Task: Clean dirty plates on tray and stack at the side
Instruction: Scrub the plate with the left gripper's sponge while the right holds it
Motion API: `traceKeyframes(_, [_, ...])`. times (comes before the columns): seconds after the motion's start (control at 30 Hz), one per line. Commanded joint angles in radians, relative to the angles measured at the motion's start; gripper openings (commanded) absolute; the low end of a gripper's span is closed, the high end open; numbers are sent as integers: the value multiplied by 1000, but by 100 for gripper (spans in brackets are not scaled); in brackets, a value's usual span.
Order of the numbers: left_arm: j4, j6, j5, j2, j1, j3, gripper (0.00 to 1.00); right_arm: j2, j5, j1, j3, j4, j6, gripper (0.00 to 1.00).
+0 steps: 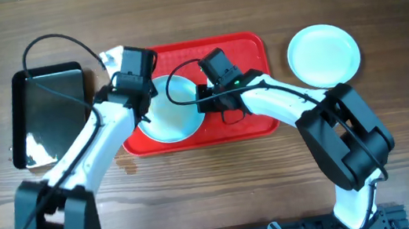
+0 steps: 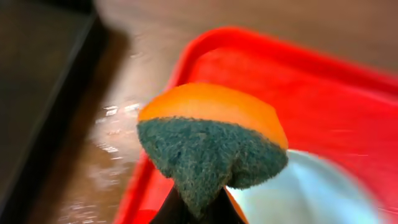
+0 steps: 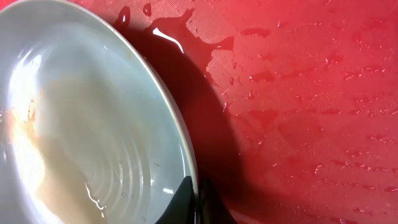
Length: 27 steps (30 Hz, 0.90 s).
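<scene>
You see two plates, one red tray (image 1: 250, 49), one black tray (image 1: 50, 111), one sponge (image 2: 211, 140).
- First plate (image 1: 170, 120): on red tray, left half; brown smear inside.
- Second plate (image 1: 323, 54): on surface (image 1: 175, 8), right of red tray, apart.
- Your left end effector (image 2: 198, 210): clamped on sponge, near first plate's left rim.
- Your right end effector (image 3: 196, 200): pinching first plate's right rim.
</scene>
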Motion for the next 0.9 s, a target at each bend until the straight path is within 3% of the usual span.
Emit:
traceKeyframes(0.0, [1,-28,228,19,0,0,4,32,52,-8,-14,-15,-10,4])
traceKeyframes(0.2, [5,-28,423,146,1,-5,4,32,52,-8,-14,-14,-10,4])
traceKeyframes(0.47, [64,-22,471,272,0,-5,4,32,52,-8,-14,-11,-10,4])
traceKeyframes(0.77, [-14,154,145,291,11,-5,4,32,52,-8,-14,-12,-10,4])
traceKeyframes(0.87, [-70,161,8,291,29,-5,4,32,52,-8,-14,-13,-10,4])
